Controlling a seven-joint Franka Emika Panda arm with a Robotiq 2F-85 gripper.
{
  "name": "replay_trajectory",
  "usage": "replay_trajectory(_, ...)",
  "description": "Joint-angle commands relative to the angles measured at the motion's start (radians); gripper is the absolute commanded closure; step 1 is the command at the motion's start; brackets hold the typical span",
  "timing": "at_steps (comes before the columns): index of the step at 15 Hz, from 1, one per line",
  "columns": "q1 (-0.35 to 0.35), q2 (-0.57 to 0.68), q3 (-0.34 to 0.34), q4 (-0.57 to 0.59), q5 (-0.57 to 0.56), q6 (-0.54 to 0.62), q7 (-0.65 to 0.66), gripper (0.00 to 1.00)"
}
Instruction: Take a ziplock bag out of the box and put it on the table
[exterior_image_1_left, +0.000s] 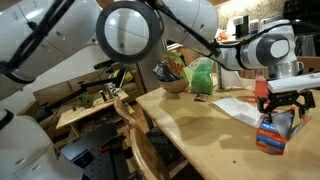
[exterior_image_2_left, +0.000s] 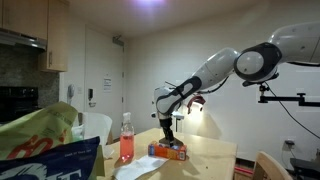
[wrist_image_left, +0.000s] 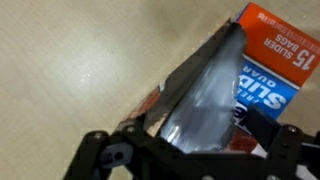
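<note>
Claw: the claw (exterior_image_1_left: 282, 106) hung directly over the box. As far as the wrist view showed, its jaws were wide open at the near end of the ziplock bag (wrist_image_left: 200, 95), with the right fingertip showing in front of the box's blue panel.
Bag position: centre of the wrist frame, stretched from the claw at the bottom edge up to the box (wrist_image_left: 282, 62) at upper right, with its far end apparently inside the opening.
Done: bag reached.
Left: grip it, pull it free, carry it aside, lay it on the worktop (exterior_image_1_left: 190, 132), and let go.
Bag material: thin, greyish see-through film, glossy, a tapering sheet with a dark edge.
Box material: matte cardboard, orange-red with a blue panel and white lettering; a flat rectangular carton resting on the worktop.
Worktop surface: smooth pale tan wood with a rounded edge.
</note>
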Motion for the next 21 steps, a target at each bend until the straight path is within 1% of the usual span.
replay_trajectory(1,-0.011,0.036,0.013,0.083,0.027,-0.057,-0.009,0.00)
replay_trajectory(5,-0.022,0.073,0.007,0.120,0.033,-0.060,0.001,0.00)
replay_trajectory(7,-0.028,0.093,0.000,0.140,0.031,-0.052,0.009,0.08)
replay_trajectory(8,-0.031,0.100,0.001,0.149,0.033,-0.056,0.008,0.10)
replay_trajectory(9,-0.030,0.108,-0.005,0.160,0.028,-0.054,0.012,0.06)
replay_trajectory(10,-0.032,0.115,-0.004,0.170,0.029,-0.054,0.012,0.08)
replay_trajectory(11,-0.031,0.119,-0.003,0.178,0.029,-0.055,0.008,0.12)
replay_trajectory(12,-0.029,0.122,-0.005,0.185,0.026,-0.053,0.010,0.23)
replay_trajectory(13,-0.029,0.110,0.001,0.170,0.020,-0.045,0.012,0.39)
replay_trajectory(17,-0.023,0.094,0.004,0.180,0.020,-0.038,0.010,0.69)
replay_trajectory(18,-0.022,0.093,0.002,0.186,0.019,-0.042,0.012,0.66)
replay_trajectory(19,-0.022,0.094,0.002,0.192,0.019,-0.039,0.010,0.60)
replay_trajectory(20,-0.024,0.096,0.003,0.200,0.021,-0.040,0.010,0.70)
replay_trajectory(21,-0.026,0.099,0.005,0.205,0.023,-0.042,0.006,0.71)
